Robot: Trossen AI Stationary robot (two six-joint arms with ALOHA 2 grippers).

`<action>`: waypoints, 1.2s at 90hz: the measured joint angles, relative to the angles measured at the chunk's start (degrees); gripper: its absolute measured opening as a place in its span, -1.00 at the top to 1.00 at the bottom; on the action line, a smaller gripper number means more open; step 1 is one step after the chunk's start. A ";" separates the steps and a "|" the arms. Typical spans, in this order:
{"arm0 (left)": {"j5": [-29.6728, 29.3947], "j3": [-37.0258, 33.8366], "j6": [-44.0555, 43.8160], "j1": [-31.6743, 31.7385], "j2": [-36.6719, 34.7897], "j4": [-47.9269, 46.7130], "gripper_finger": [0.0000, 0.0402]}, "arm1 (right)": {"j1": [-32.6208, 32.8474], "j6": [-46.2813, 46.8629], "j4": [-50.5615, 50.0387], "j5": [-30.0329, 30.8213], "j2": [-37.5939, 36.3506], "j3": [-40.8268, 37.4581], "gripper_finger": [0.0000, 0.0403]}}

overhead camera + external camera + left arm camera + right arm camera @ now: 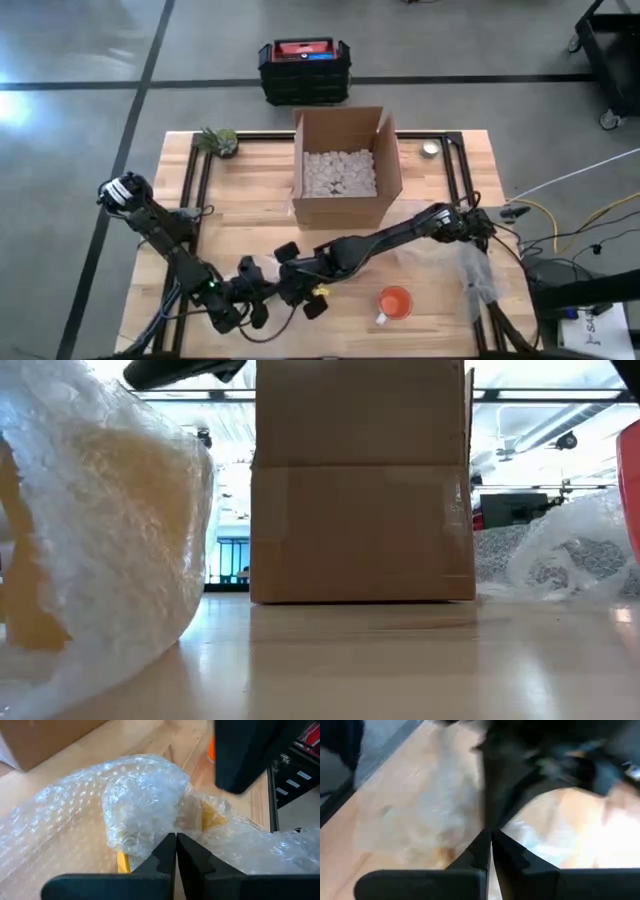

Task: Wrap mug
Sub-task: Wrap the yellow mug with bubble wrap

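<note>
Bubble wrap (135, 810), clear and crinkled, is bunched around a yellow mug (210, 817) near the front edge of the wooden worktop (440, 300), left of centre in the overhead view. Going left to right there: the left arm reaches in from the left corner, and its left claw (176, 842) sits at the bundle with its fingers pressed together, pinching a fold of the wrap. Just beside it, the right claw (489, 837) meets the same bundle from the right, its fingers also closed; the wrist view is too blurred to show for sure what they hold, though they seem to nip the film. Behind them stands an open cardboard box (345, 165) holding white packing peanuts (338, 172). Further right, an orange cup (394, 303) rests on the worktop, and a loose heap of plastic film (475, 275) lies near the right edge. To do this step well, one claw probably ought to anchor the fold while the other draws the free film snugly over the yellow patch left showing, pulling gently so the wrap neither tears nor slips.
</note>
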 joint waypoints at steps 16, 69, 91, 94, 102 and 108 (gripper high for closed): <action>-0.01 0.02 0.01 0.07 0.00 0.04 0.99 | 1.34 -0.61 9.65 -1.10 1.83 0.13 0.99; 0.83 -0.07 0.02 0.15 -0.44 0.57 1.00 | -3.78 3.18 6.04 -2.28 5.99 -1.37 0.99; 5.35 3.39 1.63 -0.03 -3.09 0.36 1.00 | -3.58 3.19 7.13 -2.11 6.13 -2.54 0.99; 6.14 3.72 2.43 -0.13 -3.48 -0.13 1.00 | -3.59 3.00 7.12 -2.07 6.16 -2.56 0.99; 9.00 4.28 6.08 -0.17 -3.37 -0.15 1.00 | -3.59 2.63 7.49 -2.00 6.19 -2.58 0.99; 8.95 4.22 7.83 -0.15 -3.37 -0.27 1.00 | -3.52 2.37 7.56 -1.96 6.20 -2.58 0.99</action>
